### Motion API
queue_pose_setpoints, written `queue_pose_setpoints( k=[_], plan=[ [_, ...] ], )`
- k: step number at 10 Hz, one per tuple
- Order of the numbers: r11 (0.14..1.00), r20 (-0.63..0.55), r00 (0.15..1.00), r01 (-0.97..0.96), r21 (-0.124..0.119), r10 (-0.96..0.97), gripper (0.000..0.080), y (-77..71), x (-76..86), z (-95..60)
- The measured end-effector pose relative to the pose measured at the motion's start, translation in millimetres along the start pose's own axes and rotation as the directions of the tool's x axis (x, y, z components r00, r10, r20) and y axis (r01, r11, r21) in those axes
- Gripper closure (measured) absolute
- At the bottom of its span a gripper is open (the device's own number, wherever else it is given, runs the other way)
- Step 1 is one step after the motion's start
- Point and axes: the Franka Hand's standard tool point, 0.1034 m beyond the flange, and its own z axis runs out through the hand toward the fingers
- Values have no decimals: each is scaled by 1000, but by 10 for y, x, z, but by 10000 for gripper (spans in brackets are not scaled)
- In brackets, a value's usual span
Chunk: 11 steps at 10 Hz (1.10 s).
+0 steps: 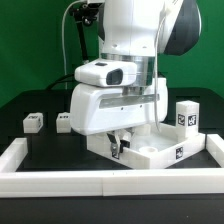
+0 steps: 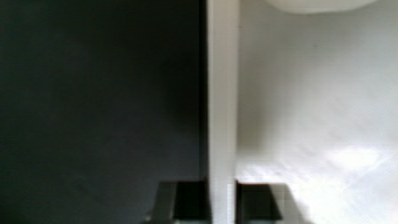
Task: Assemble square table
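The white square slab (image 1: 152, 150) lies on the black table, with tags on its side. My gripper (image 1: 120, 147) reaches down onto its edge at the exterior view's left. In the wrist view the slab's raised rim (image 2: 222, 90) runs between my two dark fingers (image 2: 187, 200), and the gripper (image 2: 224, 192) is shut on it. The slab's flat face (image 2: 311, 120) lies on one side of the rim, the black table on the other. Two small white legs (image 1: 33, 121) (image 1: 65, 121) lie at the exterior view's left. A third leg (image 1: 186, 113) stands upright at the right. A fourth leg is not visible.
The long white border wall (image 1: 100, 180) runs along the front and up both sides of the table. The arm's body hides the middle of the table. A rounded white shape (image 2: 329, 5) shows at the wrist view's edge on the slab.
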Motion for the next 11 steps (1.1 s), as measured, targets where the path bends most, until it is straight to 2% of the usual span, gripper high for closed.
queue_pose_setpoints(
  k=[5,7,8,9,10,11],
  plan=[
    [975,11,975,222,-8,-222,738,48,-51,5],
    [897,18,897,442,-26,-442,738,5,76,-12],
    [836,22,837,547,-32,-547,738,-23,232,-27],
    [793,26,794,608,-43,-607,738,-57,353,-24],
    [742,42,743,669,-44,-668,738,-65,445,-22],
    [693,48,694,720,-42,-718,738,-33,412,-20]
  ],
)
